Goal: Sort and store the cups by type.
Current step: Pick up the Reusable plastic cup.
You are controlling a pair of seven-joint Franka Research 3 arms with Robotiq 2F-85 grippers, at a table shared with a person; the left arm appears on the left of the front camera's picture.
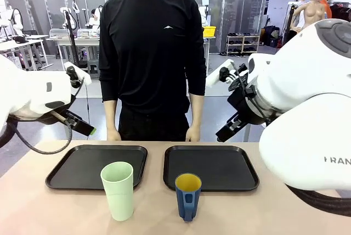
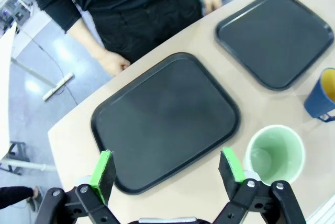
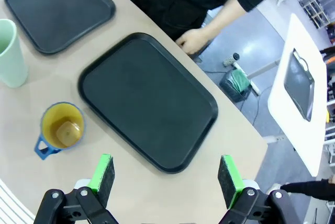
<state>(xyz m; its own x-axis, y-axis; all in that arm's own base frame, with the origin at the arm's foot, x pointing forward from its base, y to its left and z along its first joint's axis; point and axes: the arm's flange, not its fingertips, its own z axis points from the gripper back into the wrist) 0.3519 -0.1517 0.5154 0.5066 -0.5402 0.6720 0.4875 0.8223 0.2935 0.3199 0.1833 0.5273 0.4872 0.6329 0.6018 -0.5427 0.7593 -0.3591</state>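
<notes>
A tall pale mint-green tumbler [image 1: 117,190] stands upright near the table's front edge, just in front of the left black tray [image 1: 66,174]. Beside it, to the right, a dark blue mug [image 1: 188,195] with a yellow inside stands before the right black tray [image 1: 241,177]. My left gripper [image 1: 82,125] hangs open above the table's left end; in its wrist view the open left gripper [image 2: 167,166] is over the left tray [image 2: 157,114], with the tumbler [image 2: 275,153] to its right. My right gripper [image 3: 167,174] is open, high above the right tray [image 3: 149,98], the mug [image 3: 60,130] to the left.
A person in black stands at the far side, with both hands [image 1: 113,135] resting at the table's edge behind the trays. Both trays are bare. My right arm's large white body [image 1: 307,108] fills the right side of the front view.
</notes>
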